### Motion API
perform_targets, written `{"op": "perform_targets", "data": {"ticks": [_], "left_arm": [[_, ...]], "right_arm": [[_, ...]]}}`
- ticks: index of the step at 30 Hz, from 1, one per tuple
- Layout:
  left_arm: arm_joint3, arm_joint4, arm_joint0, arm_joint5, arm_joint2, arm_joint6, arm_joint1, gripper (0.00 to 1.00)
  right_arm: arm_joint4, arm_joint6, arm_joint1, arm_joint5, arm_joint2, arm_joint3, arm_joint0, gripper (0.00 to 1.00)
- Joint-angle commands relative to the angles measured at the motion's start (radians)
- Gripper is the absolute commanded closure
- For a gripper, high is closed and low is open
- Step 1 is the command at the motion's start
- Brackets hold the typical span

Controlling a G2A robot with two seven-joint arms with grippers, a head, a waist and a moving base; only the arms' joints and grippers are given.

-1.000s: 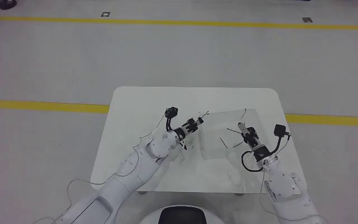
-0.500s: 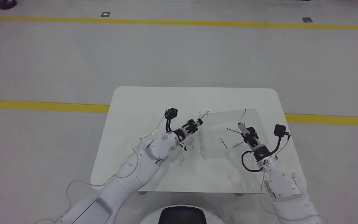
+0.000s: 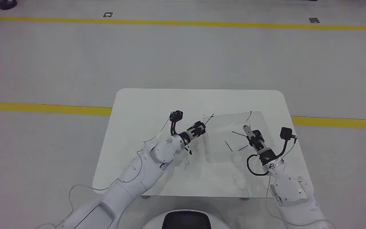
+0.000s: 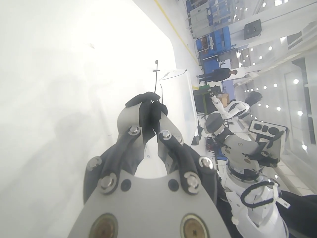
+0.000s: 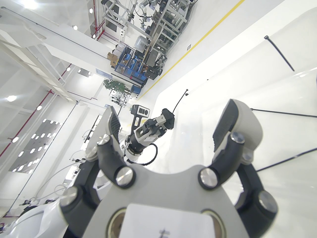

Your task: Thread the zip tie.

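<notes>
L tool (image 4: 150, 104) clenched on thin black zip tie (image 4: 155, 81), head outward; R tool (image 5: 172, 112) released.

Four black zip ties can be counted for certain: one zip tie (image 5: 180, 100), a second (image 5: 279, 53), a third (image 5: 284, 113) and a fourth (image 5: 289, 159) (a further short dark strand in the top view is too small to tell). One white table (image 3: 143, 114). One clear sheet (image 3: 269, 154). Two grippers: the left gripper (image 4: 151, 100) and the right gripper (image 3: 247, 129).
</notes>
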Motion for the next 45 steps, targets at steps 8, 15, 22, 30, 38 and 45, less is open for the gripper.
{"op": "perform_targets", "data": {"ticks": [8,15,22,30,38,45], "left_arm": [[-0.031,-0.001,0.017,-0.063,-0.012,-0.056,0.012,1.00],[-0.099,-0.010,0.059,-0.144,-0.050,-0.132,0.038,1.00],[-0.212,-0.012,0.116,-0.159,-0.089,-0.184,0.066,1.00],[-0.358,-0.002,0.189,-0.159,-0.121,-0.213,0.097,1.00],[-0.462,-0.016,0.239,-0.159,-0.144,-0.235,0.125,1.00],[-0.475,-0.009,0.239,-0.159,-0.143,-0.288,0.135,1.00]], "right_arm": [[0.000,0.000,0.000,0.000,0.000,0.000,0.000,0.00],[0.000,0.000,0.000,0.000,0.000,0.000,0.000,0.00],[0.000,0.000,0.000,0.000,0.000,0.000,0.000,0.00],[0.000,0.000,0.000,0.000,0.000,0.000,0.000,0.00],[0.000,0.000,0.000,0.000,0.000,0.000,0.000,0.00],[0.000,0.000,0.000,0.000,0.000,0.000,0.000,0.00]]}}
